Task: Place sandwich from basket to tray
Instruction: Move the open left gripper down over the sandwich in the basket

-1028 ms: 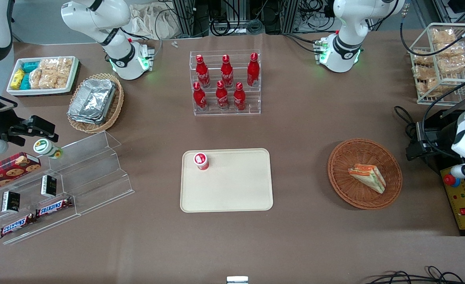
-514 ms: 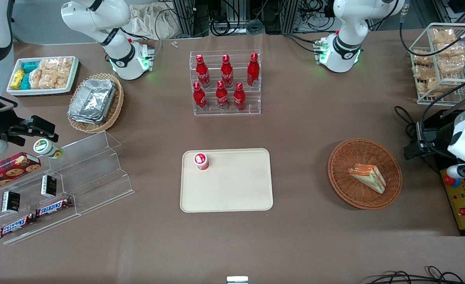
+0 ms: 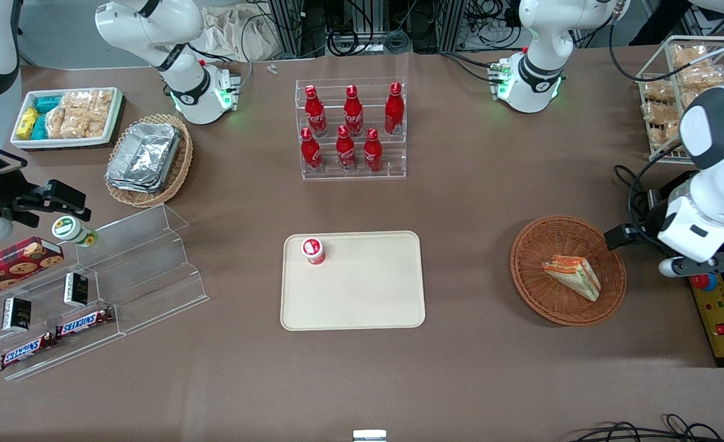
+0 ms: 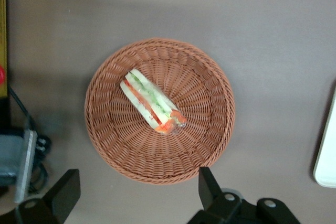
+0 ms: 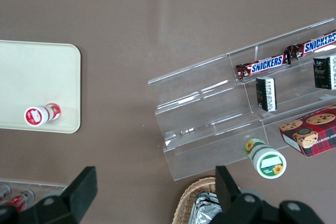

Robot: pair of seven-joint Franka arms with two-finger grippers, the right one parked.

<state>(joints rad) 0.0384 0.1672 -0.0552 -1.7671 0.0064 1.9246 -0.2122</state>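
Note:
The sandwich (image 3: 572, 275), a pale wedge with orange and green layers, lies in the round reddish-brown wicker basket (image 3: 537, 245). My left gripper (image 3: 621, 236) hangs open above the table, just outside the basket's rim toward the working arm's end, holding nothing. In the left wrist view the sandwich (image 4: 152, 102) rests near the basket's (image 4: 210, 145) middle, and the gripper (image 4: 137, 193) has its black fingers (image 4: 210, 186) spread wide off the rim. The cream tray (image 3: 362, 307) lies mid-table; its edge also shows in the left wrist view (image 4: 328, 156).
A small red-and-white cup (image 3: 313, 250) stands on the tray's corner. A rack of red bottles (image 3: 352, 129) stands farther from the camera. A yellow control box (image 3: 721, 319), cables (image 3: 635, 190) and a wire snack rack (image 3: 681, 92) crowd the working arm's end.
The left arm has swung in from the table's end toward the basket, bringing the gripper close to the rim. The sandwich, basket and tray have not moved.

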